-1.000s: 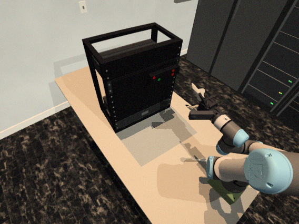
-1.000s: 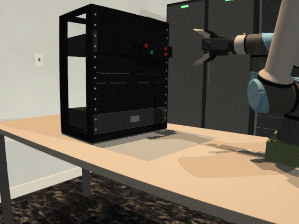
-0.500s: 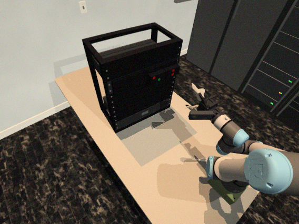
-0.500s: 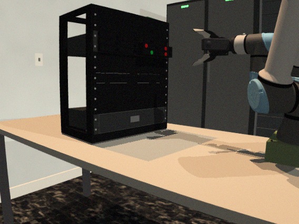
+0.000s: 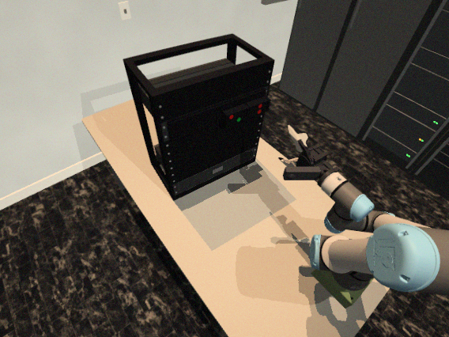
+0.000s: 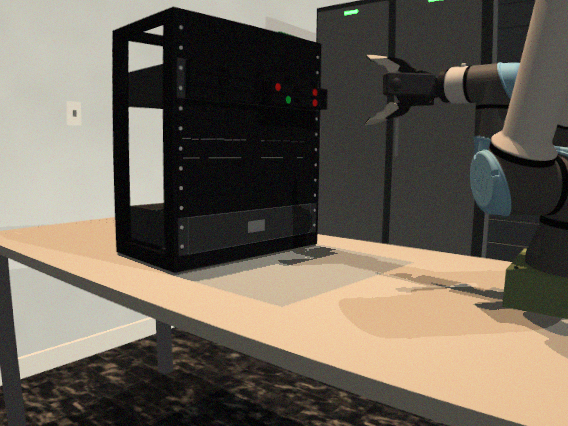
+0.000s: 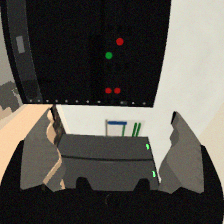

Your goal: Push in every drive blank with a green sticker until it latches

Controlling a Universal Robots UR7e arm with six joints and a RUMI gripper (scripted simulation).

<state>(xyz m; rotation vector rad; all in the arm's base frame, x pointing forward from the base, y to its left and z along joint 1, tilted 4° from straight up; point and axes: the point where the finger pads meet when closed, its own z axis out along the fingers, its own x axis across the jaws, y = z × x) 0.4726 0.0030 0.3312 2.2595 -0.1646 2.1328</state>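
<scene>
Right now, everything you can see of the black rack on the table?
The tall black open-frame metal rack stands upright on the tan table top, near the wall-side end. Its top is an open rectangle; pale dots run down the front posts. Dark panels fill the front, with a grey slab at the bottom. High on the right are three red stickers and one green sticker. The open pincer hangs clear of it to the right, holding nothing.
</scene>
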